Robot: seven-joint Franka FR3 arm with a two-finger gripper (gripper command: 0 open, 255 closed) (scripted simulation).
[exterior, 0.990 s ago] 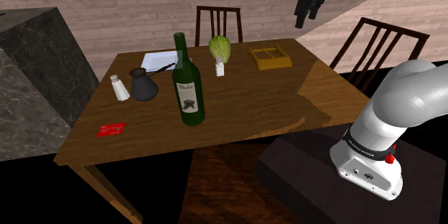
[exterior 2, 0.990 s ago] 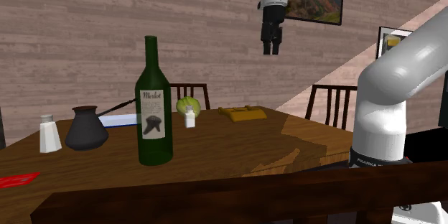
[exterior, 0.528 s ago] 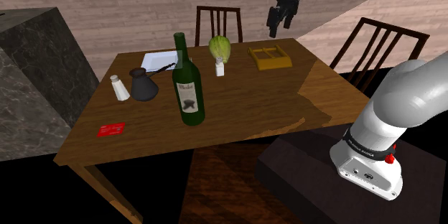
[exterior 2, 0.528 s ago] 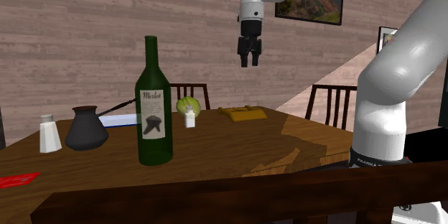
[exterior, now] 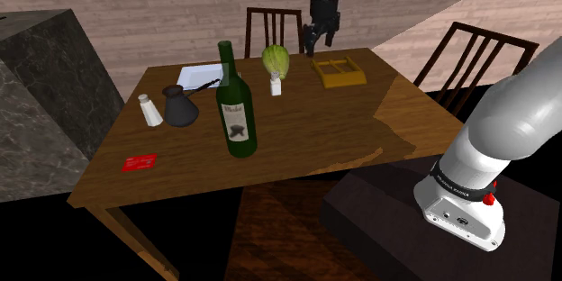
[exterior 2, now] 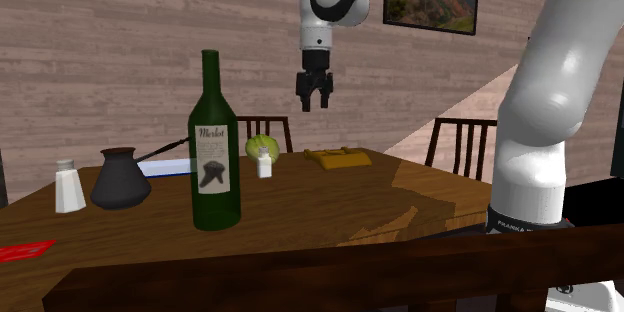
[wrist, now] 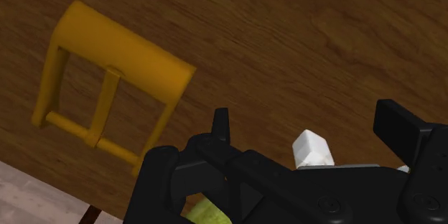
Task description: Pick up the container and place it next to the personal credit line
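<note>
Wood-plank walls [exterior: 162, 9] back a brown wooden table [exterior: 306, 135], and the black gripper [exterior: 314, 43] hangs in the air above its far side with its two fingers spread apart and nothing between them. Below the hand and just to one side stands the small white shaker [exterior: 276, 84], upright and touching nothing but the tabletop; from the wrist camera its top [wrist: 311, 149] shows in the gap between the open fingers of the gripper [wrist: 306, 115], well beneath them. A green cabbage [exterior: 276, 58] sits just behind that shaker, close under the hand as well. On the hand's other side lies a yellow tray [exterior: 339, 72], flat on the wood, near the gripper but apart from it. Farther from the hand, toward the table's middle, stands a green wine bottle [exterior: 236, 108], and beyond it a dark pot [exterior: 178, 106] with a second shaker [exterior: 149, 110] beside it. The red card [exterior: 139, 162] lies flat near the table's opposite corner, far from the gripper and well apart from the small white shaker.
</note>
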